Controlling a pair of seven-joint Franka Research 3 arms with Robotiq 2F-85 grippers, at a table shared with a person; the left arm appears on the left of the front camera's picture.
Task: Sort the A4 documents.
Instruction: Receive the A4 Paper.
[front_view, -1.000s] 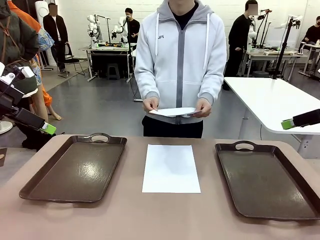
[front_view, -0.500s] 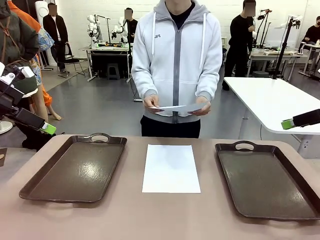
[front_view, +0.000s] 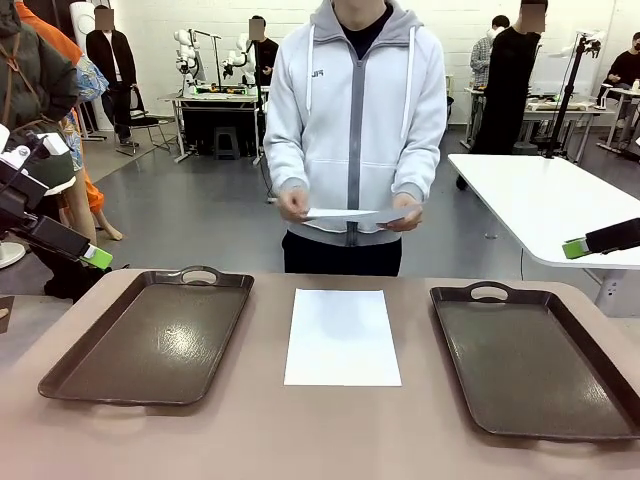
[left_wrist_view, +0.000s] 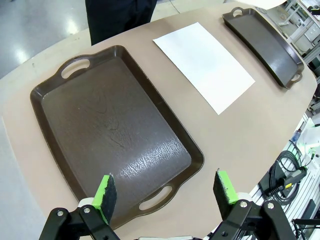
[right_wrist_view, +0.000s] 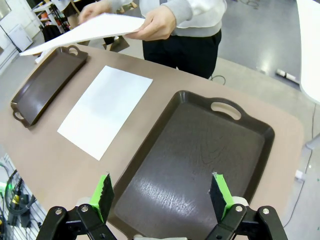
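Beside left tray (left_wrist_view: 110, 130), left end effector (left_wrist_view: 165, 186) raised, fingers apart

A plain white A4 sheet (front_view: 342, 337) on a dull pinkish-brown table (front_view: 340, 430). Left of the sheet is a glossy dark brown tray (front_view: 150, 335), right of it a matching tray (front_view: 535, 360). Beyond the sheet, a person's pale grey hoodie (front_view: 355, 120) with a darker grey centre stripe, and more white sheets (front_view: 355, 214). Bright green pads (left_wrist_view: 105, 192) tip the black left end effector (left_wrist_view: 165, 186) and right end effector (right_wrist_view: 162, 192).

The count of held A4 documents (front_view: 350, 214) cannot be told.
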